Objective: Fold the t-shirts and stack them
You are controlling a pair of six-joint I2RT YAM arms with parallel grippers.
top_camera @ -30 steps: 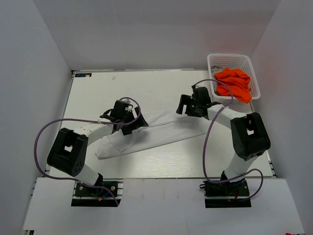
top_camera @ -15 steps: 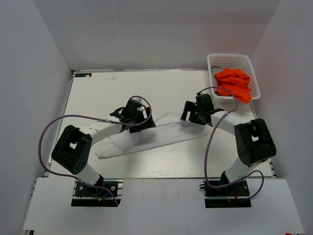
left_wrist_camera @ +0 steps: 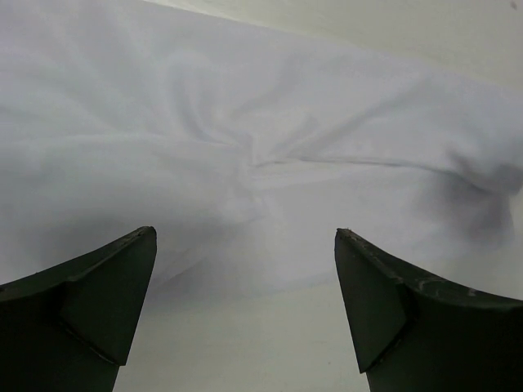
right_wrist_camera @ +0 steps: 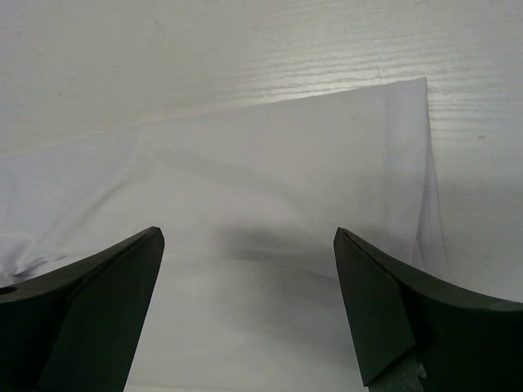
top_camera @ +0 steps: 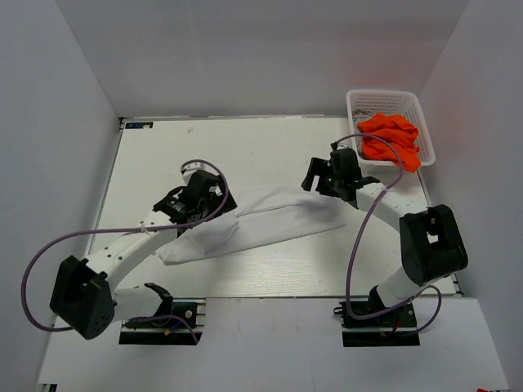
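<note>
The white t-shirt (top_camera: 261, 222) lies on the table as a long folded band, running from low left to upper right. My left gripper (top_camera: 203, 204) hovers open over its left part; in the left wrist view the wrinkled cloth (left_wrist_camera: 261, 155) lies just beyond the gripper (left_wrist_camera: 245, 245), with nothing between the fingers. My right gripper (top_camera: 323, 178) stands open above the band's right end; the right wrist view shows that end's flat cloth (right_wrist_camera: 270, 171) under the gripper (right_wrist_camera: 249, 245). The orange t-shirt (top_camera: 392, 140) sits crumpled in the basket.
The white lattice basket (top_camera: 384, 96) stands at the back right corner of the table (top_camera: 245, 151). White walls close in the table on the left, back and right. Purple cables loop from both arms.
The left arm has swung out to the left, and its gripper, after going right, has come back left along the shirt. The right gripper has shifted only slightly. Both stayed open.
</note>
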